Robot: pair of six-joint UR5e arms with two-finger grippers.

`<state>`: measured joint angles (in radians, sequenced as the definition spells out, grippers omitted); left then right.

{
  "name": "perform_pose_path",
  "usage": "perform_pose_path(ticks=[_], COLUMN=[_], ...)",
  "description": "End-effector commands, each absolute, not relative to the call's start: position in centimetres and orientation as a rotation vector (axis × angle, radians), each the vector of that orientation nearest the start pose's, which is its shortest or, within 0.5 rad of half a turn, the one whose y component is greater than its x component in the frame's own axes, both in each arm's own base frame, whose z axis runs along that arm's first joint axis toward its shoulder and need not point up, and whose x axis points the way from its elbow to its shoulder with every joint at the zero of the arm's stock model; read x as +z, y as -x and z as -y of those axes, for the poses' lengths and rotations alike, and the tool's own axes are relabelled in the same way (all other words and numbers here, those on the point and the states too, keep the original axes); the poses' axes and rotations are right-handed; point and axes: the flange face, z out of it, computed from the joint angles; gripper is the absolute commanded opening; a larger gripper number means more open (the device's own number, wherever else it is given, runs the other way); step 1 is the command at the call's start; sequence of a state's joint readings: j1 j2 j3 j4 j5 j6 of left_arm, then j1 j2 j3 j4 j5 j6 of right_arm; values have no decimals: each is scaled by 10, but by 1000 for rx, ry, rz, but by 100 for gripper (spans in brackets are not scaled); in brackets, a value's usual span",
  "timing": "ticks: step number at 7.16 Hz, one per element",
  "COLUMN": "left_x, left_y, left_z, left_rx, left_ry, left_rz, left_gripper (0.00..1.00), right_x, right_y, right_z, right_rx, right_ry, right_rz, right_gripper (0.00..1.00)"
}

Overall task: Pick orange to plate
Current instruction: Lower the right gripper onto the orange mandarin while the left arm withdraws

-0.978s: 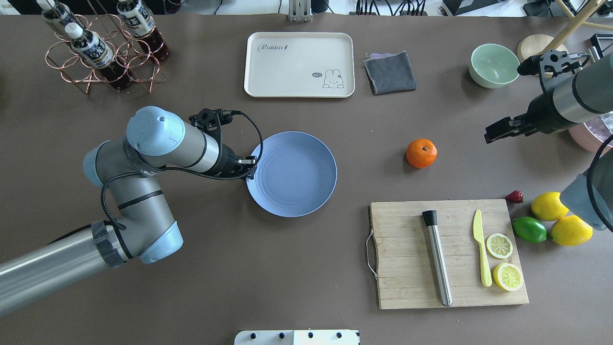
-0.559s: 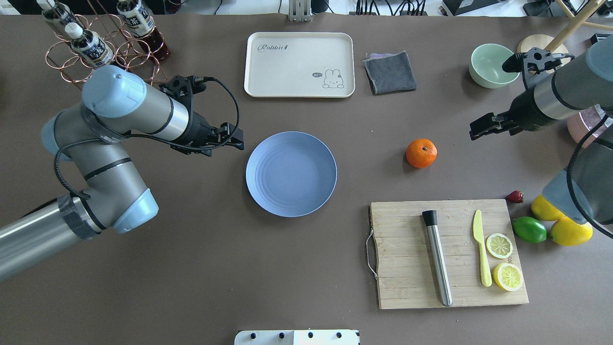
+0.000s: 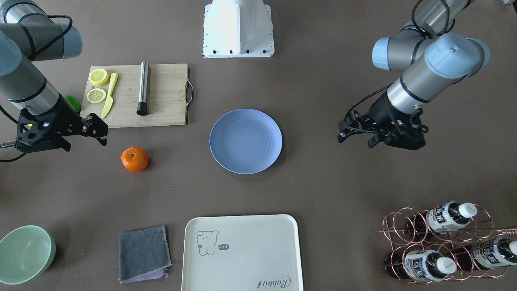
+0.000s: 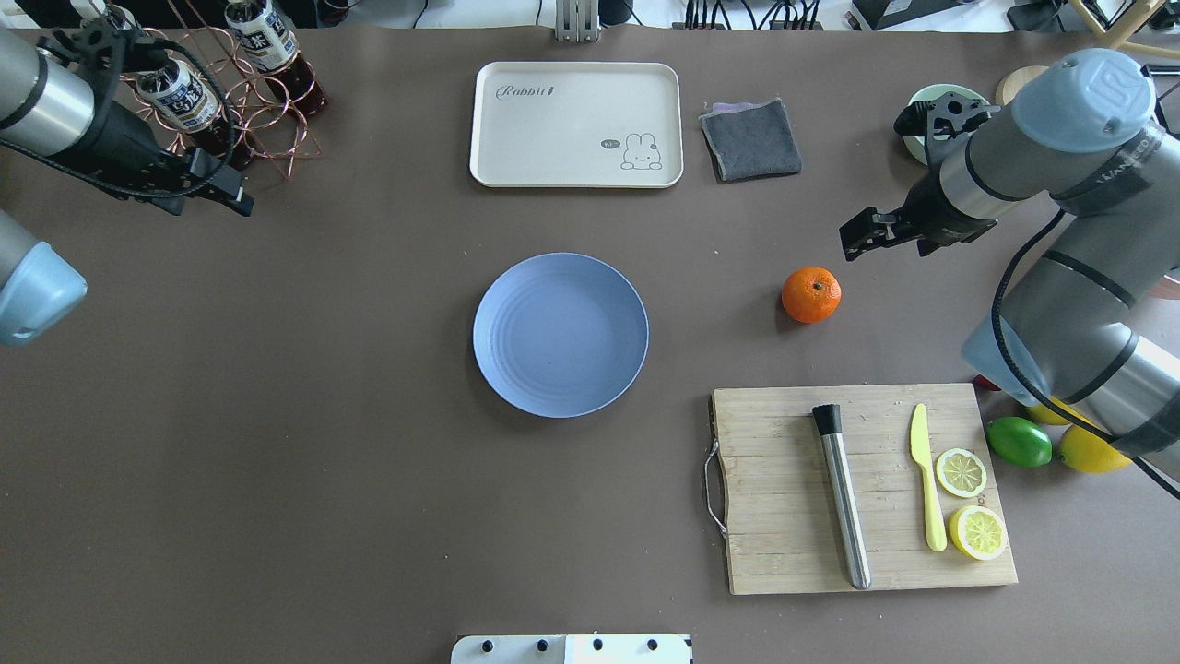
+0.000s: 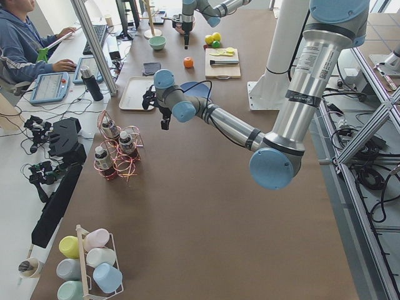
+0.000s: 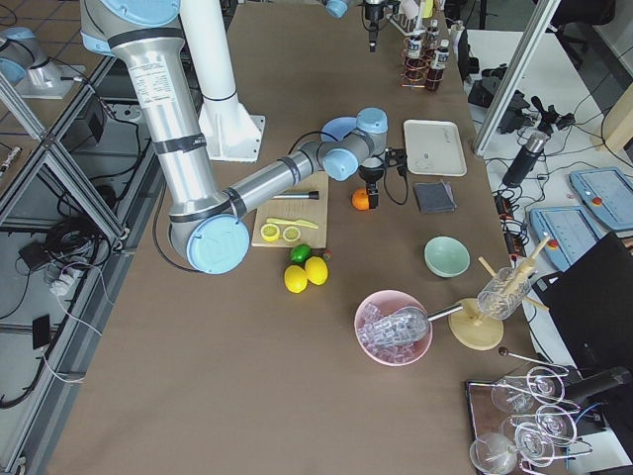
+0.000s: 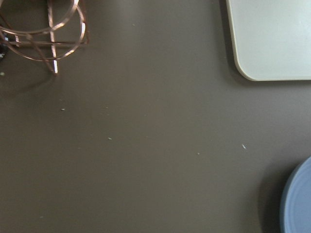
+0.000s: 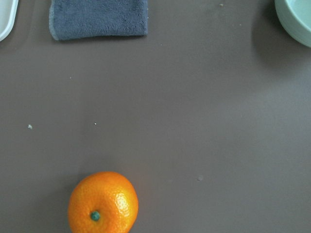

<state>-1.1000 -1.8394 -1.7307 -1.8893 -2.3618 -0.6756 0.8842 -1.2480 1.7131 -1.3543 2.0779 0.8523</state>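
Note:
The orange (image 4: 811, 294) sits on the bare table, right of the pale blue plate (image 4: 560, 335), which has nothing on it. My right gripper (image 4: 850, 240) hovers open and holds nothing, a little beyond and to the right of the orange. In the front-facing view the orange (image 3: 135, 159) lies just past this right gripper (image 3: 99, 130). The right wrist view has the orange (image 8: 103, 203) at its lower left, with no fingers visible. My left gripper (image 4: 235, 195) is open at the far left by the bottle rack, well away from the plate (image 3: 245, 141).
A cream tray (image 4: 576, 124) and a grey cloth (image 4: 751, 138) lie at the back. The mint bowl (image 3: 25, 254) is partly behind my right arm. The cutting board (image 4: 784, 489) carries a muddler, a knife and lemon slices. A lime (image 4: 1019, 442) and lemons lie beside it. The copper bottle rack (image 4: 267, 83) is next to my left gripper.
My left arm has drawn back from the plate's left rim toward the bottle rack. My right gripper has moved left toward the orange. The orange and plate have not moved.

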Motion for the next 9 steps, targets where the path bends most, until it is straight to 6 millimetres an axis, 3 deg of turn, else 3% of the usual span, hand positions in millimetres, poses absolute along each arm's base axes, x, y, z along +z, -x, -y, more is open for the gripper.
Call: perform_pose_path(ticks=[1,3,5,9], left_x=[455,505,532,542], left_y=[-125,-96,-91,-89], left_z=[544,525,512,505], left_rx=[171,150,174,169], left_ry=[-229,-197,-172,-154], left_rz=[-990,-953,-938,-941], left_gripper=[98,98,98,98], right_x=[387,391,401,415], right_y=[367,389,408,426], right_z=[539,531,524,516], right_rx=[6,6,3,-16], right_ry=[-124,-113,-111,-118], right_rz=[797,781,749,727], right_gripper=[99,99,99,99])
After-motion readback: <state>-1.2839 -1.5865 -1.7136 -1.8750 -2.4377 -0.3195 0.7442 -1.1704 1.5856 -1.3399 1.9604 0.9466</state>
